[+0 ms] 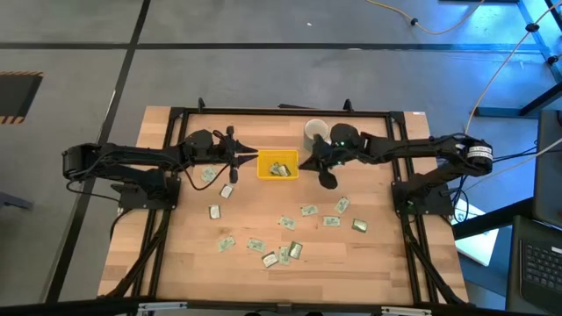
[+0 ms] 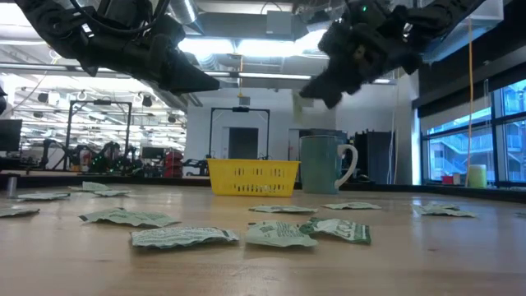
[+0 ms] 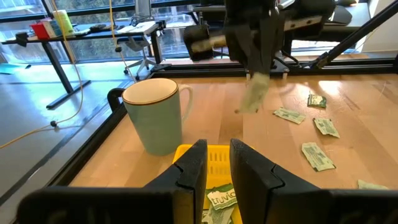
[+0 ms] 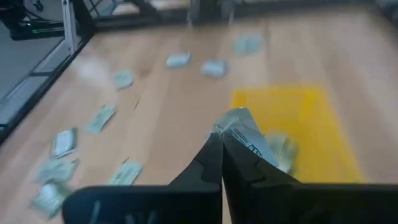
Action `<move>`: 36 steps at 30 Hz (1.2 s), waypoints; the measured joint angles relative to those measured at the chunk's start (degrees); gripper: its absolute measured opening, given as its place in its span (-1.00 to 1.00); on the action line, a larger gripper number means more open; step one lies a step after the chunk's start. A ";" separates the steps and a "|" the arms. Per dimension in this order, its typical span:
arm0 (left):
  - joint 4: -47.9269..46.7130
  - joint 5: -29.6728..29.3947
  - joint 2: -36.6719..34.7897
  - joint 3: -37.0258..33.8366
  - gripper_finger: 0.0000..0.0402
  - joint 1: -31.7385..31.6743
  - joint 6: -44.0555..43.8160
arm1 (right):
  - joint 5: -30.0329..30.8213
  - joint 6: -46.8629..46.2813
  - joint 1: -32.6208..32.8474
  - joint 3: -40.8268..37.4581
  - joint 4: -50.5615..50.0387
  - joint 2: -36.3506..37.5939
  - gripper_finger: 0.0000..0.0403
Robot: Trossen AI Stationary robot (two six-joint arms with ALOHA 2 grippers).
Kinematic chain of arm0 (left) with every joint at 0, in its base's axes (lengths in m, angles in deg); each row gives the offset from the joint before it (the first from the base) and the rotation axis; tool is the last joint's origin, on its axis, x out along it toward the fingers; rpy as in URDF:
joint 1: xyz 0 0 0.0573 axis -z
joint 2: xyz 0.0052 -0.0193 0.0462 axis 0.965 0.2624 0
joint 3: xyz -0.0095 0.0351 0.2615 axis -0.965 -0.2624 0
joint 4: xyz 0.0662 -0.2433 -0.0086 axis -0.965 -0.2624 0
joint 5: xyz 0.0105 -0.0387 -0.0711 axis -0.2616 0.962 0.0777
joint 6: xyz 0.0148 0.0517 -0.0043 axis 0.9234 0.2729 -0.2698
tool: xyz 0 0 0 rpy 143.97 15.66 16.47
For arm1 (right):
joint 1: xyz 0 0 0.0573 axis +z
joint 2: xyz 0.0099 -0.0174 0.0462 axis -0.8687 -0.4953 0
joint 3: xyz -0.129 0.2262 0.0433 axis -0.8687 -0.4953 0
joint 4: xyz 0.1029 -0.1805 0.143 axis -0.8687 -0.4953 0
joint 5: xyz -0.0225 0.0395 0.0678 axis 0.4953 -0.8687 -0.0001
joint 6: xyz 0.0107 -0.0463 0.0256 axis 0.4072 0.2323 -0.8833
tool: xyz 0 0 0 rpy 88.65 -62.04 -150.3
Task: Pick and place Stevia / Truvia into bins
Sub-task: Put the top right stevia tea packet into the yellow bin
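Note:
The yellow tray (image 1: 277, 164) stands at the table's far middle with a few sachets inside (image 3: 219, 200). Pale green and white sachets (image 1: 294, 230) lie flat and scattered over the near half of the table. My right gripper (image 1: 314, 163) hovers just right of the tray, above the table, shut on one sachet (image 4: 241, 132). My left gripper (image 1: 243, 159) hovers at the tray's left edge; its fingers (image 3: 217, 167) stand a little apart with nothing between them, above the tray. My right gripper pinches one sachet between its two fingers, which point slanting down toward the tray. The fingers are on one end of the sachet (image 4: 231, 142). The sachet is lifted clear of the table and hangs below the fingers (image 3: 255, 93).
A pale green mug (image 1: 316, 132) stands upright just right of and behind the tray, close to my right arm. More sachets lie left of the tray (image 1: 209, 174). A black frame rail (image 1: 281, 111) runs along the table's far edge. Bare wood lies between tray and sachets.

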 joint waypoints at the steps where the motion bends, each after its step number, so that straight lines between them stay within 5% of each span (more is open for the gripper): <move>1: 0.00 0.00 0.00 0.00 -0.67 0.01 0.00 | 0.71 0.89 0.23 0.00 1.76 0.00 -0.99; 13: 0.00 0.00 0.00 0.00 -0.67 0.02 0.00 | 9.00 5.19 1.29 0.09 9.41 -1.32 -0.99; 36: 0.39 -0.24 0.00 0.00 -0.67 0.00 1.51 | 9.29 5.96 1.57 7.45 7.07 -19.43 -0.99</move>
